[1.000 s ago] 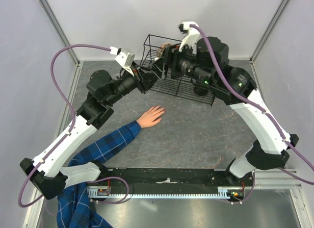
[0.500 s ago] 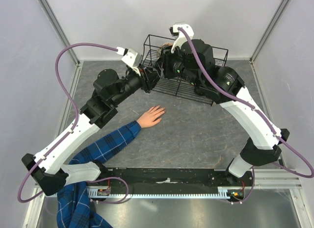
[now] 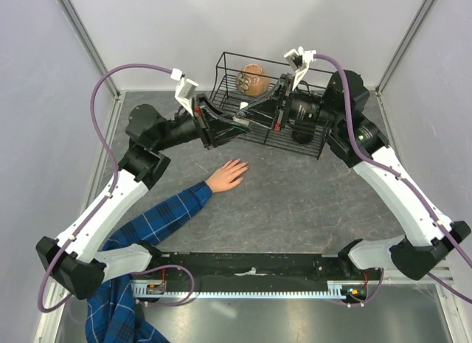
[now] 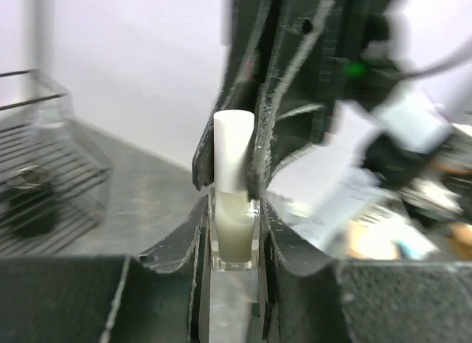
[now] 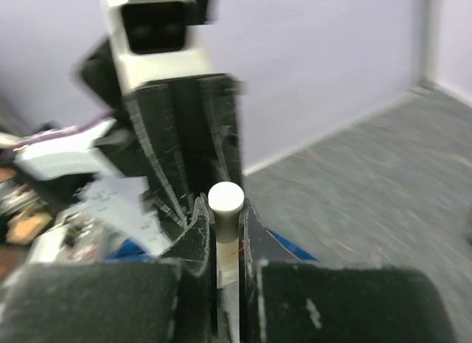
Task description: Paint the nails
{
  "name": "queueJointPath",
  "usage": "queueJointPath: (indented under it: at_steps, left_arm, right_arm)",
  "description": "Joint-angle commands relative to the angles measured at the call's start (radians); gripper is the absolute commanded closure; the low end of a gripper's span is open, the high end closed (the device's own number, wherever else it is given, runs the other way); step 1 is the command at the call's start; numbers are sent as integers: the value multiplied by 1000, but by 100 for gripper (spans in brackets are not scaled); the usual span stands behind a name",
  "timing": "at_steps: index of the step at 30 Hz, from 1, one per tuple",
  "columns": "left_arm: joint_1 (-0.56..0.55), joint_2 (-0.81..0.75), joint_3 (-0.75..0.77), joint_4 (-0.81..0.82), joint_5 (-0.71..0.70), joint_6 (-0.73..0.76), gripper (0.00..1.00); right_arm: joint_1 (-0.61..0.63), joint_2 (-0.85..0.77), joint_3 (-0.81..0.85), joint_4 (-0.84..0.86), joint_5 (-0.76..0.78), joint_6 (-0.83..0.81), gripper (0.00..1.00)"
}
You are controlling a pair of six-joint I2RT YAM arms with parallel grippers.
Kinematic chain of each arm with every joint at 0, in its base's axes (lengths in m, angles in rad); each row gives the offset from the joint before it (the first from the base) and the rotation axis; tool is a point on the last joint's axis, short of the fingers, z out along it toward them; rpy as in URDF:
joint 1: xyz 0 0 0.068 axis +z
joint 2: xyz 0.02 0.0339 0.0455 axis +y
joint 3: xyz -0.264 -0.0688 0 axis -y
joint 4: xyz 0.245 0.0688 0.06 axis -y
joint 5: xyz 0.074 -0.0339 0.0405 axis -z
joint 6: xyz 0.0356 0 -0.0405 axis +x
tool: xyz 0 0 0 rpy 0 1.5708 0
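**Bottle** (image 4: 234,236): small and clear, with pale contents. It is held upright above the table (image 3: 295,203), in front of the wire basket (image 3: 333,76). The left claw (image 4: 234,210) is clamped on its body.

**Cap** (image 5: 226,198): white, pinched in the closed right claw (image 5: 227,214). The arms meet nose to nose, apparently so one braces the bottle while the other unscrews it.

**Hand** (image 3: 227,174): in a blue plaid sleeve (image 3: 162,214), lying flat on the table nearer the arm bases.

**Nails** (image 3: 244,165): at the fingertips of the hand, too small to judge, and well apart from both claws.
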Motion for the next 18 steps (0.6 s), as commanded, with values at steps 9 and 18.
queueJointPath:
  at_steps: [9, 18]
  left_arm:
    - [108, -20, 88, 195, 220, -144, 98]
    - [103, -63, 106, -148, -77, 199, 98]
  right_arm:
    - [-15, 16, 11, 108, -291, 128, 64]
    - [-5, -2, 103, -183, 238, 17, 12]
